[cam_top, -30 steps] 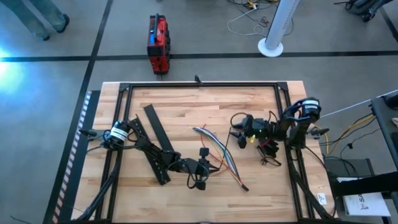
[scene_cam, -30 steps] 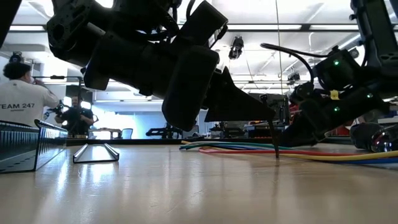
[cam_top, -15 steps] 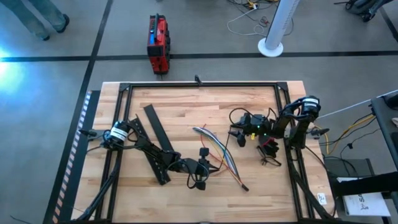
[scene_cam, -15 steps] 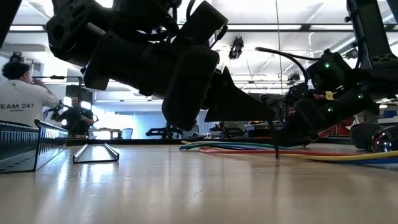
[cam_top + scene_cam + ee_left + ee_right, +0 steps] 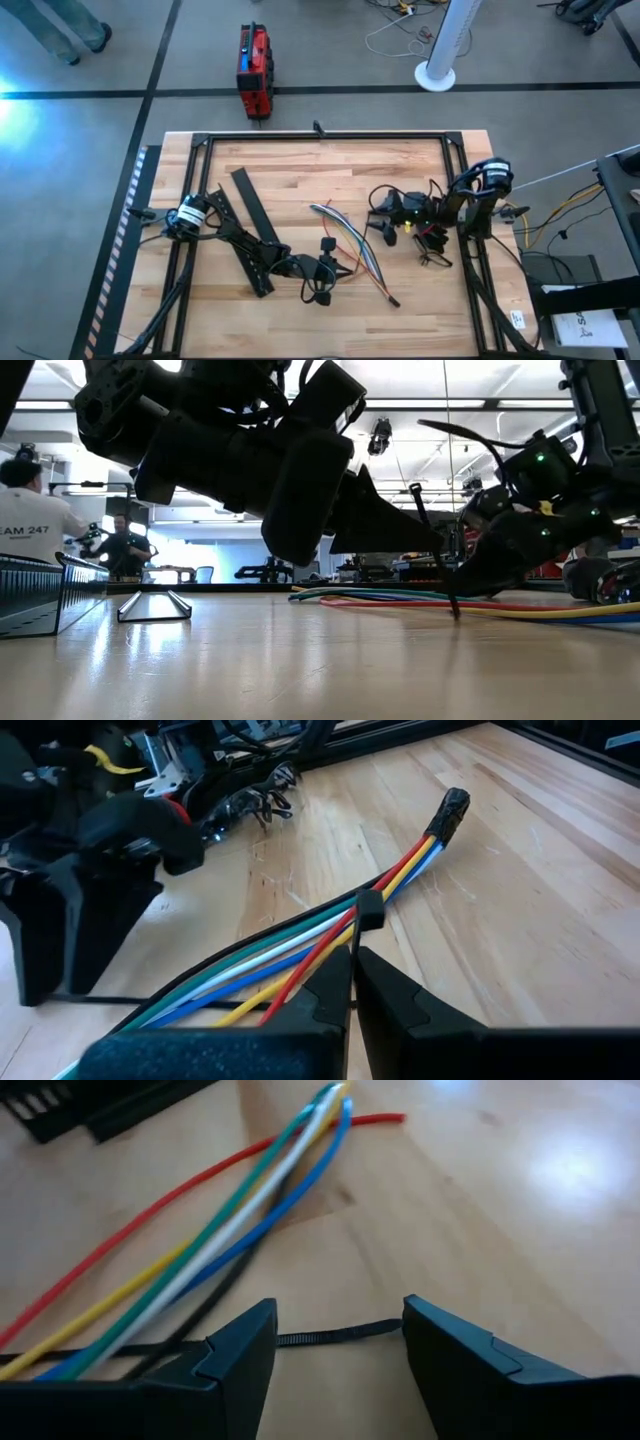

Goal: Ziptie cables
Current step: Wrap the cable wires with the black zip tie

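High view: the cables (image 5: 350, 252), a loose fan of blue, green, yellow, red and white wires, lie mid-table (image 5: 300, 180). The left gripper (image 5: 326, 268), jaws clenched, pinches a black zip tie (image 5: 330, 1336) beside them; the right gripper (image 5: 386, 222) has its jaws released.

left arm: stretched low across the tabletop's near-left toward the centre
left gripper (image 5: 327, 268): fingers pressed together
right arm: folded at the right edge, reaching inward
right gripper (image 5: 338, 1342): fingers parted, angled down
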Action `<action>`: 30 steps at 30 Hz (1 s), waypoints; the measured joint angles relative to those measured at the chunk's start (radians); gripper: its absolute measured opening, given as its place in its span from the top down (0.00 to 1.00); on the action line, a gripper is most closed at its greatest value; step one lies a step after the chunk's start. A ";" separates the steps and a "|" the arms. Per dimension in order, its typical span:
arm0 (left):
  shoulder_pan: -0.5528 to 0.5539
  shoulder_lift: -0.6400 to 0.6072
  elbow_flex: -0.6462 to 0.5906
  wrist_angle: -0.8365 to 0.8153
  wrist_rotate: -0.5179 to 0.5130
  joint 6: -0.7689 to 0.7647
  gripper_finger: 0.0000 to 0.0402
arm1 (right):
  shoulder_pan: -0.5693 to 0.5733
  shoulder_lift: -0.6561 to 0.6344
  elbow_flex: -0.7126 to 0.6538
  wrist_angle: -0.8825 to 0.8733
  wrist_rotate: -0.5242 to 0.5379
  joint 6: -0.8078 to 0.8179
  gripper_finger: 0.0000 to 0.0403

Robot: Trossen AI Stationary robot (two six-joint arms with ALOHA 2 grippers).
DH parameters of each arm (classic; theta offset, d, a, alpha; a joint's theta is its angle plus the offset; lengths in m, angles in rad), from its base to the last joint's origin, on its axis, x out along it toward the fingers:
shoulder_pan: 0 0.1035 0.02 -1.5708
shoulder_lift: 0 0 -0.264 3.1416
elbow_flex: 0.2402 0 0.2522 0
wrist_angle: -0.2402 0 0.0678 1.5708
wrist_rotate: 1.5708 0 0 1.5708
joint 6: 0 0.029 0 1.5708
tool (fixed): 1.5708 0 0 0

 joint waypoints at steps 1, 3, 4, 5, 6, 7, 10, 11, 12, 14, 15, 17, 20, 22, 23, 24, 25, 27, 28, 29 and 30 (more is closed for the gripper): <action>0.000 0.000 0.000 0.000 0.000 -0.004 1.00 | 0.005 0.000 0.000 0.002 -0.003 0.001 0.51; 0.000 0.000 0.000 0.001 -0.001 -0.006 1.00 | 0.010 0.000 0.000 0.004 -0.007 0.003 0.51; 0.000 0.000 0.000 0.001 -0.002 -0.006 1.00 | 0.012 0.000 0.000 0.005 -0.007 0.003 0.51; 0.000 0.000 0.000 0.001 -0.002 -0.006 1.00 | 0.014 0.000 0.000 0.007 -0.007 0.007 0.51; 0.000 0.000 0.000 0.001 -0.002 -0.006 1.00 | 0.015 0.000 0.000 0.010 -0.008 0.013 0.51; 0.000 0.000 0.000 0.001 -0.002 -0.006 1.00 | 0.015 0.000 0.000 0.012 -0.008 0.017 0.51; 0.001 0.000 0.000 0.001 -0.002 -0.007 1.00 | 0.016 0.000 0.004 0.013 -0.008 0.020 0.51; 0.001 0.000 0.000 0.001 -0.002 -0.007 1.00 | 0.016 0.000 0.005 0.014 -0.007 0.020 0.51; 0.001 0.000 0.000 0.001 -0.002 -0.007 1.00 | 0.016 0.000 0.006 0.014 -0.007 0.020 0.51; 0.001 0.000 0.000 0.001 -0.002 -0.007 1.00 | 0.016 -0.006 0.007 0.013 0.003 0.020 0.51; 0.001 0.000 0.000 0.001 -0.002 -0.007 1.00 | 0.017 -0.010 0.006 0.013 0.005 0.021 0.51; 0.001 0.000 0.000 0.001 -0.002 -0.007 1.00 | 0.017 -0.026 0.002 0.013 0.012 0.015 0.51; 0.001 0.000 0.000 0.001 -0.002 -0.007 1.00 | 0.016 -0.077 -0.007 -0.010 0.034 -0.003 0.51; 0.001 0.000 0.000 0.001 -0.002 -0.007 1.00 | 0.016 -0.127 -0.015 -0.065 0.064 -0.015 0.51; 0.001 0.000 0.000 0.001 -0.002 -0.008 1.00 | 0.016 -0.159 -0.017 -0.106 0.084 -0.024 0.51; 0.001 0.000 0.000 0.002 -0.002 -0.010 1.00 | 0.016 -0.193 -0.018 -0.146 0.099 -0.027 0.51; 0.001 0.000 0.000 0.004 -0.002 -0.010 1.00 | 0.015 -0.229 -0.018 -0.194 0.109 -0.031 0.51; 0.001 0.000 0.000 0.005 -0.002 -0.010 1.00 | 0.015 -0.306 -0.018 -0.295 0.137 -0.033 0.51; 0.001 0.000 0.000 0.005 -0.003 -0.010 1.00 | 0.015 -0.348 -0.018 -0.351 0.150 -0.033 0.51; 0.002 0.000 0.000 0.005 -0.002 -0.010 1.00 | 0.015 -0.388 -0.018 -0.403 0.155 -0.033 0.51; 0.002 0.000 0.000 0.005 -0.002 -0.010 1.00 | 0.015 -0.428 -0.018 -0.449 0.160 -0.033 0.51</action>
